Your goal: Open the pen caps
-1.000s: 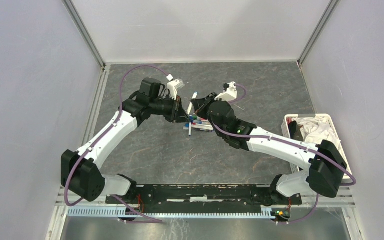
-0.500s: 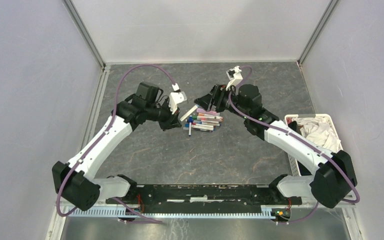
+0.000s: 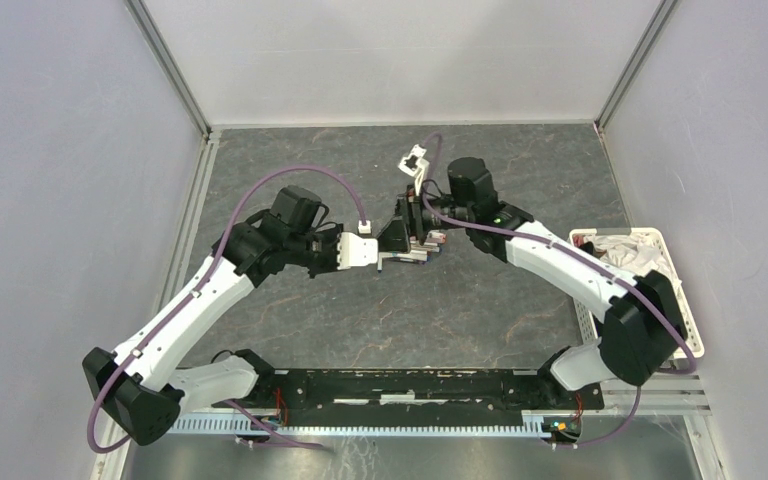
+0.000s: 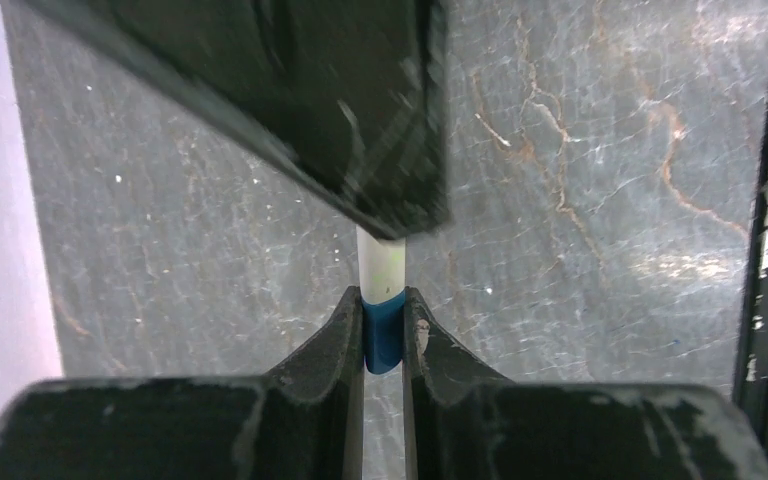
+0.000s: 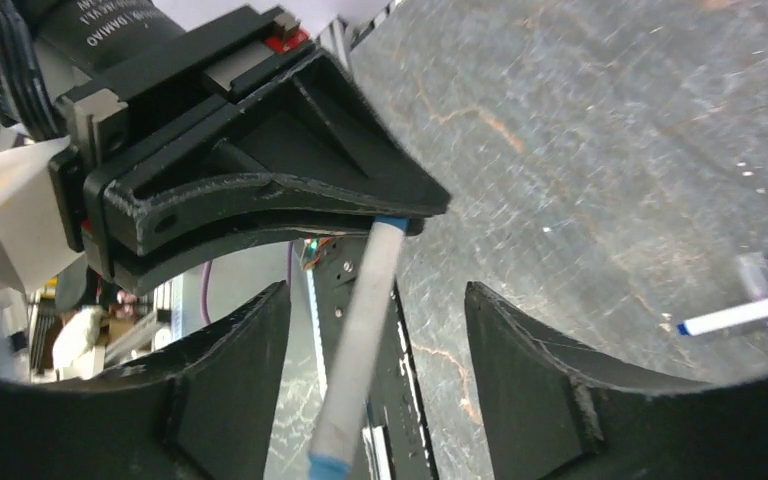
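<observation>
- The pen (image 5: 360, 335) being handled is a thin white barrel with a blue band at each end. It is held off the bench (image 3: 310, 170) between the two arms, just left of the heap of pens.
- Its blue cap (image 4: 382, 338) is short and stubby and is seated on the barrel's end. It is nipped between the fingers of the left pincer (image 4: 382, 300), which is closed tight on it, and the white barrel runs out past the fingertips.
- The right pincer (image 5: 375, 290) stands wide open astride the barrel. There is a gap on either side, and it has hold of nothing.
- In the left wrist view, the black body of the right pincer covers the far part of the barrel.
- The other pens (image 3: 425, 243) lie in a small heap near the middle of the bench. From above, the right pincer partly hides them, and their caps are too small to make out.
- One loose pen (image 5: 730, 317), white with a blue tip, lies flat at the right edge of the right wrist view.
- A white basket (image 3: 620, 232) sits at the bench's right side with a white cloth (image 3: 635, 262) in it, well apart from the pens.
</observation>
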Motion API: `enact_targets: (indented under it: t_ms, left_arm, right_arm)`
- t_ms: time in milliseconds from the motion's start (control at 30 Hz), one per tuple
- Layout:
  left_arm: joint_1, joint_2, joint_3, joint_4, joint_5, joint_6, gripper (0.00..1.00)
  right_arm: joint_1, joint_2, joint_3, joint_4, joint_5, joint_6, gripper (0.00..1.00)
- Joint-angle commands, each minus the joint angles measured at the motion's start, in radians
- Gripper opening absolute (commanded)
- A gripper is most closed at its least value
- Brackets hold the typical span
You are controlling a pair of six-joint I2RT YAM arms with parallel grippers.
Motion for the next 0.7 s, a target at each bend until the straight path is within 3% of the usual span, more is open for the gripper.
enact_targets:
  t_ms: [0,100,267,400,533,600,667]
  left_arm:
    - [-0.018,-0.028,-0.008,0.012,-0.058,0.123,0.02]
    - [-0.031,-0.037,-0.015,0.013,-0.073,0.144,0.02]
    - [-0.043,-0.059,-0.025,0.012,-0.082,0.166,0.02]
    - [-0.045,-0.062,-0.010,0.012,-0.085,0.157,0.02]
    - [-0.045,-0.062,0.000,0.012,-0.084,0.143,0.03]
    - [-0.045,-0.062,0.010,-0.003,-0.070,0.131,0.17]
    - [-0.045,-0.063,0.026,-0.042,-0.046,0.117,0.47]
  right_arm:
    - [0.059,0.052,0.125,-0.121,-0.044,-0.098,0.67]
    - [0.075,0.094,0.160,-0.164,-0.035,-0.118,0.59]
    - [0.077,0.114,0.170,-0.172,-0.025,-0.123,0.33]
    - [0.076,0.114,0.164,-0.186,-0.035,-0.139,0.26]
    - [0.076,0.103,0.146,-0.191,-0.037,-0.158,0.06]
    - [0.077,0.095,0.137,-0.189,-0.051,-0.171,0.00]
    - [0.076,0.075,0.115,-0.163,-0.078,-0.188,0.00]
